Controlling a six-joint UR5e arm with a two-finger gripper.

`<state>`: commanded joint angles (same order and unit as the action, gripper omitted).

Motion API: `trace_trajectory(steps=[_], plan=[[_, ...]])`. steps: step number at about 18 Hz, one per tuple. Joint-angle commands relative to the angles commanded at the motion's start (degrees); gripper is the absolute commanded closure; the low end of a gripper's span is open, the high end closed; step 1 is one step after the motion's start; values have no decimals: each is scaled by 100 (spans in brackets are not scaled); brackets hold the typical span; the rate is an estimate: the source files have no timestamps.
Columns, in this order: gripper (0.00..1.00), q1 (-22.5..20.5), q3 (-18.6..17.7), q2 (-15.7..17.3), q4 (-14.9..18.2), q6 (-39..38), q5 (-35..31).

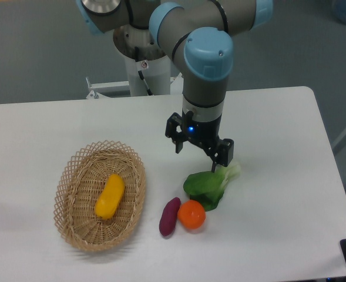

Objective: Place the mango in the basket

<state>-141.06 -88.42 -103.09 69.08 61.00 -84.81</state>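
Observation:
The yellow mango lies lengthwise inside the tan wicker basket at the left of the table. My gripper hangs well to the right of the basket, above the table and just over the leafy green vegetable. Its fingers are spread apart and nothing is between them.
A green bok choy lies right below the gripper. An orange round fruit and a small purple sweet potato sit side by side just right of the basket. The white table's right edge is near x 600.

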Motion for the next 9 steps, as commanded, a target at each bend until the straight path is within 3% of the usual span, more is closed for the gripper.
trace_trajectory(steps=[9], plan=[[0, -70, -17, 9, -18, -18, 26]])
